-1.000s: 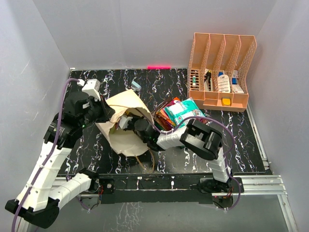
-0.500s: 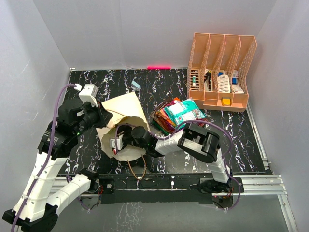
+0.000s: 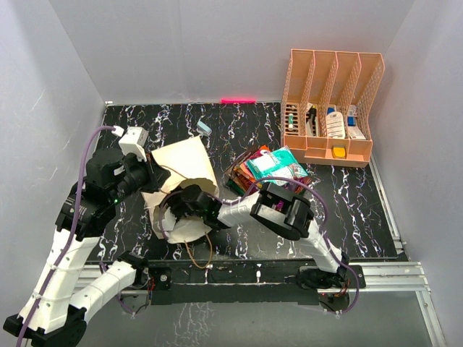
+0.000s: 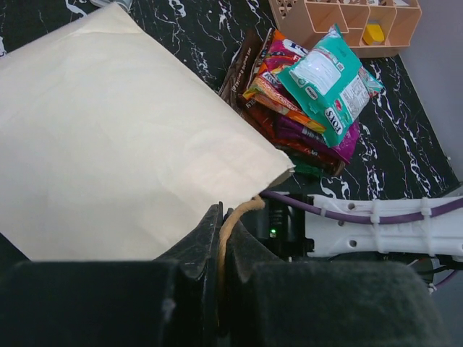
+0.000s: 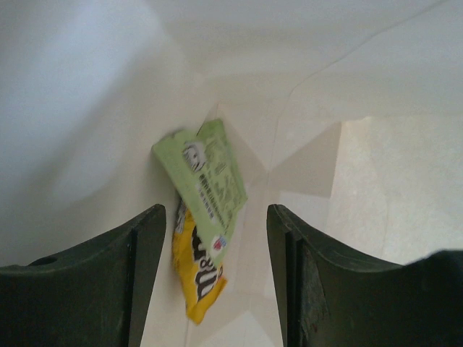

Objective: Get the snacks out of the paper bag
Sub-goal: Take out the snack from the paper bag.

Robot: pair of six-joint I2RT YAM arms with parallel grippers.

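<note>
Tan paper bag (image 3: 184,155) sits left of centre, its mouth turned toward the near edge. In the last second the right gripper (image 3: 179,211) has gone from the bag's lip to well inside, and the mouth has swung nearer and lower with it. The left gripper (image 4: 223,215) stays clamped on the brown cord handle (image 4: 246,204) at the rim and holds the bag up; same pinch as before, gripper barely moved. In the right wrist view the fingers are spread wide with nothing between them. They aim at the two packets left in the bag's bottom corner: a light green packet (image 5: 206,181) lying over a yellow packet (image 5: 199,282), both clear of the fingertips. So the reach looks done and the grasp has not started. The green one lies flat against the paper wall, so closing on it likely risks catching bag paper too. Further out, the pile of packets (image 3: 268,170) already on the table right of the bag has not moved. The orange rack (image 3: 333,101) at far right is unchanged.
</note>
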